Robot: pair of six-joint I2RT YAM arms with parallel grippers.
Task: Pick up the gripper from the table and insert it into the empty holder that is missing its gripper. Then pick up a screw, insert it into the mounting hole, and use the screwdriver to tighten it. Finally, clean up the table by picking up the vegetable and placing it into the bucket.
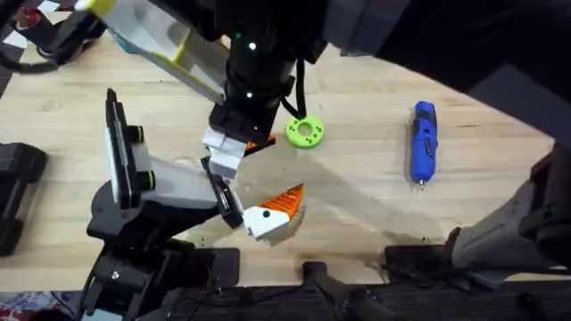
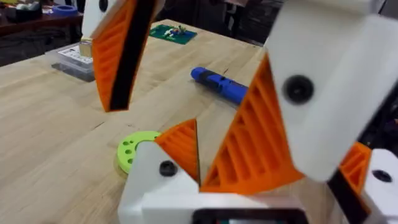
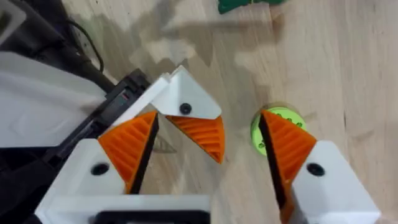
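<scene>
at the holder, the right gripper's fingers stand open around the gripper; a skewed grasp risks tipping it off the rail.

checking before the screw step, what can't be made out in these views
- Holder's mounting hole: overhead, too small, under the right arm.
- Whether the gripper is fully seated: right wrist view, joint behind an orange pad.
- Screwdriver tip: left wrist view, cut off by a finger.
</scene>
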